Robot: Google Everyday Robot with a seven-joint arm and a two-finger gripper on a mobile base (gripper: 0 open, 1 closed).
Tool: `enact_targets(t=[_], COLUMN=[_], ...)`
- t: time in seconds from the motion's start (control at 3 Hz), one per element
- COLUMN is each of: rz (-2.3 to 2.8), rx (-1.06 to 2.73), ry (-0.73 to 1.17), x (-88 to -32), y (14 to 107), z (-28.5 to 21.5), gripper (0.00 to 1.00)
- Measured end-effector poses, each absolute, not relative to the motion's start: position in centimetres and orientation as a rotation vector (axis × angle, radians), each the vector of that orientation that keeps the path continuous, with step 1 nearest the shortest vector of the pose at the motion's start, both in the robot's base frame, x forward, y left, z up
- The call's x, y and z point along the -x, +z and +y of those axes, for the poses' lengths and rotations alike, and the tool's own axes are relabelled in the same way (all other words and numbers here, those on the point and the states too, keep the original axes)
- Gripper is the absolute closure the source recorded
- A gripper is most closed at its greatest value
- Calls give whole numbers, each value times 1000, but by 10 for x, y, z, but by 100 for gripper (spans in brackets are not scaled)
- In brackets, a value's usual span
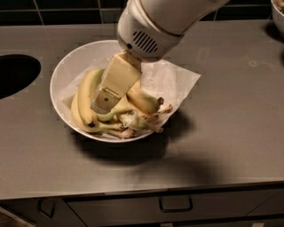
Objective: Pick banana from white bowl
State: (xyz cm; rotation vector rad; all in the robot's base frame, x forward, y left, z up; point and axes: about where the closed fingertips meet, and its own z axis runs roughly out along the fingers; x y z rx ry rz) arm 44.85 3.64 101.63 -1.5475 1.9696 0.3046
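The white bowl (pixel 66 66) stands on the grey counter, lined with crumpled white paper (pixel 173 80) that hangs over its right rim. Several bananas lie in it. The big plump yellow banana (pixel 85 95) lies curved along the left side, its dark tip toward the front. Slimmer bananas with ragged brown stems (pixel 144 102) lie to its right. My gripper (pixel 103 103) hangs over the bowl from the white arm above. Its cream tip is above the bananas, just right of the big banana in view, and covers the bananas in the middle.
A dark round opening (pixel 13 73) is cut into the counter at the left. Another white bowl (pixel 278 13) shows at the top right corner. The counter's front edge runs above drawers with handles (pixel 175 206).
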Motion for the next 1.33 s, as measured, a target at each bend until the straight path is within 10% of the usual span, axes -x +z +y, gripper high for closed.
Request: enact_targets(t=[1.33], rz=[2007], rx=[1499], ry=[255], x=[-415], y=[1043], z=[93], gripper=[0])
